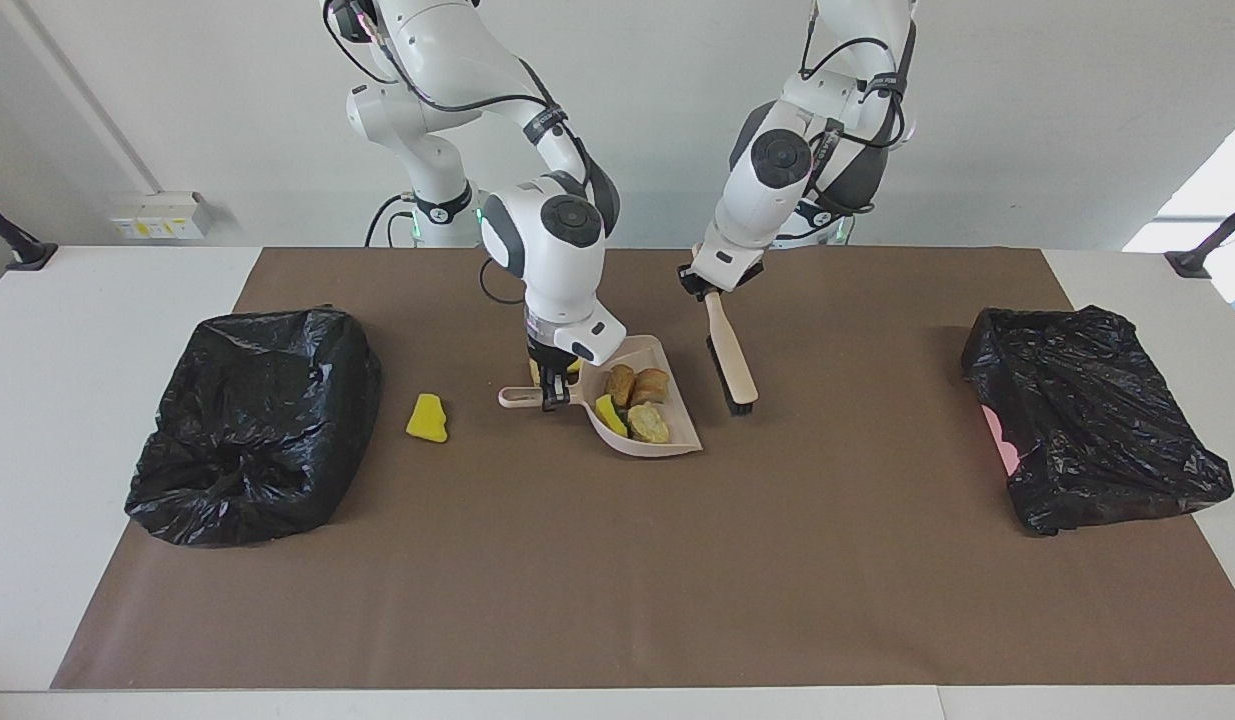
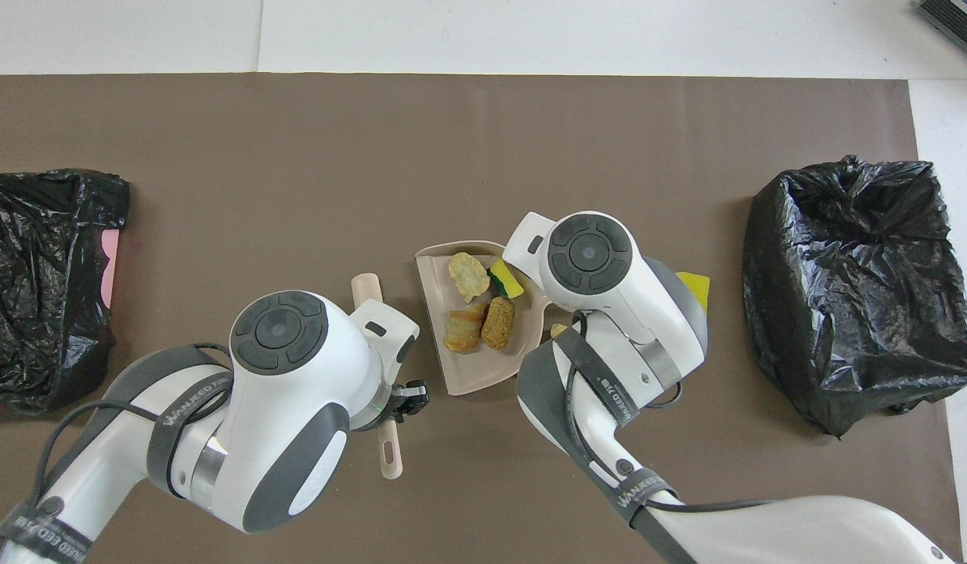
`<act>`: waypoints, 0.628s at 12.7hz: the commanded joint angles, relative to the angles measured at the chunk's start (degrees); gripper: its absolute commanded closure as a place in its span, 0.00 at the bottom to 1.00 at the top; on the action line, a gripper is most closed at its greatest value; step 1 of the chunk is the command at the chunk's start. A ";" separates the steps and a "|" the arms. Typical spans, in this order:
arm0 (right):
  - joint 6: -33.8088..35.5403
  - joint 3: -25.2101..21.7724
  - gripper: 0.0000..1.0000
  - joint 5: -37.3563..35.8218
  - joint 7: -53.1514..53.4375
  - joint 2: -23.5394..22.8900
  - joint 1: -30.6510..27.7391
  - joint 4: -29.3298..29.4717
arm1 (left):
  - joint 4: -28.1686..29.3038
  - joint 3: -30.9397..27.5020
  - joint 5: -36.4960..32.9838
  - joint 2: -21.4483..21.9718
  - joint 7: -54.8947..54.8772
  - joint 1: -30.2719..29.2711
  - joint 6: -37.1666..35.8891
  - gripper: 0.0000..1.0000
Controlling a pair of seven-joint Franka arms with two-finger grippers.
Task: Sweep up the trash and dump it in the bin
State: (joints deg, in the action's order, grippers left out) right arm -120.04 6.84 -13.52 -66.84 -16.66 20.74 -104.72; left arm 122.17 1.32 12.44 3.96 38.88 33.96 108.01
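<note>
Facing view shows the right gripper (image 1: 549,400) clamped on the handle of the pale dustpan (image 1: 667,440), which is held up above the brown mat (image 1: 617,580) with four pieces of trash (image 1: 637,405) in it (two golden-brown lumps, one paler lump and a green-edged yellow sponge). Another small yellow piece (image 1: 575,366) peeks out just by that gripper, on the side nearer the robots. A loose yellow sponge chunk (image 1: 428,418) lies on the mat between the dustpan and the black bin bag (image 1: 247,425) at the right arm's end. The left gripper (image 1: 712,290) is closed around the handle of the brush (image 1: 732,362), whose bristle end hangs tilted down beside the pan. A second black bag (image 1: 1087,420) sits at the left arm's end.
</note>
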 commanded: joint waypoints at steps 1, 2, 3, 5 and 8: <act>3.74 0.55 1.00 0.42 0.13 2.32 -2.36 1.71 | 5.25 0.88 -1.10 4.99 -0.56 3.46 1.75 1.00; 4.37 0.55 1.00 0.43 0.13 3.20 -3.59 1.89 | 8.23 0.88 -1.10 7.27 -0.56 5.22 3.77 1.00; 4.81 0.55 1.00 0.43 0.05 4.08 -4.73 1.89 | 11.22 0.97 -1.10 9.03 -0.47 7.06 6.31 1.00; 7.43 0.46 1.00 1.12 -2.66 4.53 -7.19 4.33 | 13.96 0.97 -1.10 8.61 0.40 10.76 11.59 1.00; 12.36 0.28 1.00 3.06 -8.03 4.17 -11.75 9.18 | 14.94 1.05 -0.14 5.81 2.94 14.62 15.98 1.00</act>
State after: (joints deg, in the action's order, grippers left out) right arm -110.25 6.60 -12.28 -71.28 -12.39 11.98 -98.15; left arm 135.54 3.23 12.38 10.29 39.72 45.51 120.24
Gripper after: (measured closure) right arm 0.674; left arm 0.740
